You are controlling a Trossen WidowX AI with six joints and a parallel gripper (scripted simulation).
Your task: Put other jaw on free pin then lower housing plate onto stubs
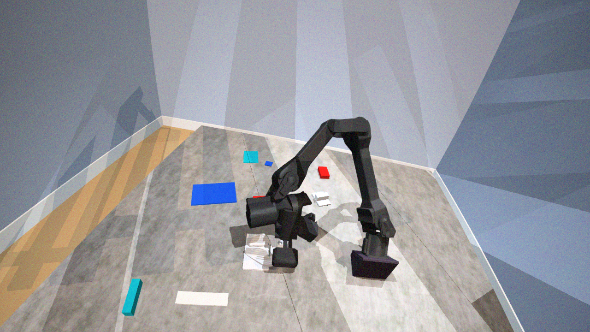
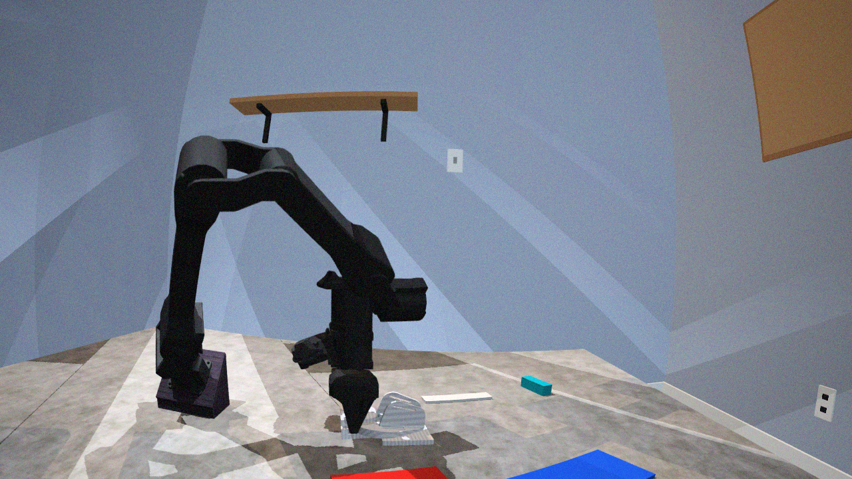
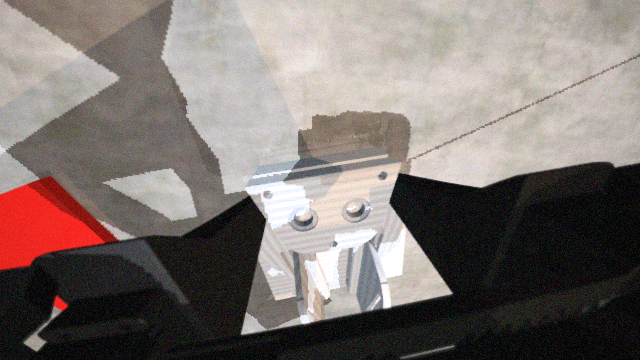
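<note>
The claw is spread wide, gripping the housing plate by opposite edges.

matt black arm, ridged white housing plate

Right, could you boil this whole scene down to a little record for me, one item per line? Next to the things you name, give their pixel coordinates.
arm: black, bent over the white assembly
tool [image 1: 284,247] [image 2: 353,428] [image 3: 326,207]: closed on the housing plate, a finger at each side
housing plate [image 1: 276,239] [image 3: 327,231]: two round stubs show at its large holes
full seating: cannot be confirmed
gear teeth: hidden
blue slab [image 1: 213,193] [image 2: 590,467]: lying flat
teal bar [image 1: 132,297] [image 2: 536,385]: beyond the white strip [image 1: 201,298] [image 2: 456,398] in the exterior view
remaining: hand still to move away
</note>
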